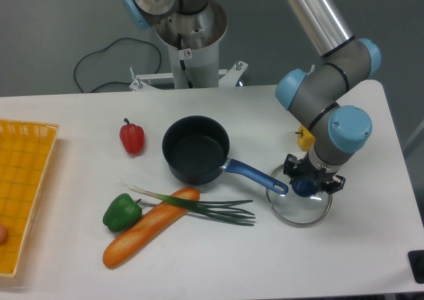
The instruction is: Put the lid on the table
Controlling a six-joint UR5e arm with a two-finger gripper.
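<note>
The lid (pixel 298 208), a clear glass disc with a silver rim, lies on the white table (pixel 218 267) at the right, just past the end of the saucepan's blue handle. Its blue knob (pixel 303 187) shows between the gripper's black fingers (pixel 289 165). My gripper (pixel 311 179) hangs straight down over the knob with its jaws spread wider than the knob. The lid's far edge is hidden under the gripper.
A dark saucepan (pixel 195 149) with a blue handle (pixel 255 175) sits left of the lid. Spring onions (pixel 212 207), a baguette (pixel 149 228), a green pepper (pixel 122 212) and a red pepper (pixel 132 136) lie further left. A yellow tray (pixel 26 181) is at the left edge. A yellow item (pixel 304 140) sits behind the arm.
</note>
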